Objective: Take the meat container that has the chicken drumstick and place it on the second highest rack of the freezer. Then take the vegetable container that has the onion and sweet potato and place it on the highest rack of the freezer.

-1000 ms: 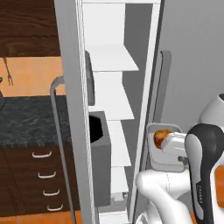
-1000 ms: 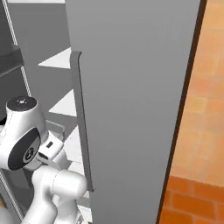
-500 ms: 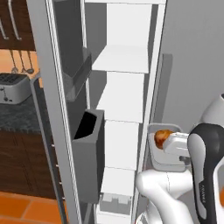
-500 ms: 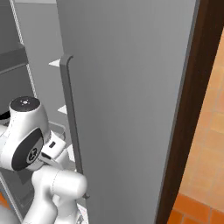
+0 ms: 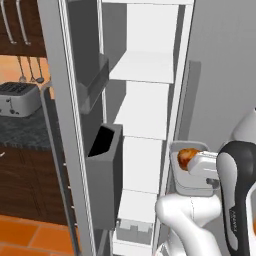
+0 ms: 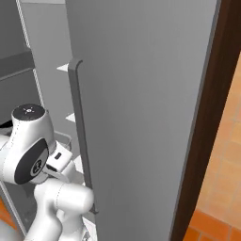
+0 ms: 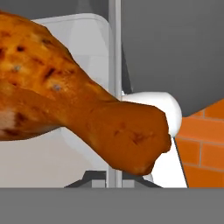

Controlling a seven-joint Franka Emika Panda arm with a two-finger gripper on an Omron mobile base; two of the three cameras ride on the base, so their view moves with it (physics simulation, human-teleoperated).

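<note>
The meat container [image 5: 192, 175] is carried at the end of the arm, just in front of the open freezer [image 5: 145, 125], at about the level of its lower shelves. It is kept level, I think so that the chicken drumstick [image 5: 186, 158] does not roll out before the tray reaches the second highest rack. That rack is well above the end effector, so a lift is probably needed first.

The end effector itself is hidden behind the tray and the white hand, and its fingertips show only at the bottom of the hand view. I cannot tell how far it is open, though the tray hanging in the air suggests a hold on its near edge.

In the hand view the chicken drumstick lies inside the tray, very close to the camera, its narrow end pointing right.
</note>
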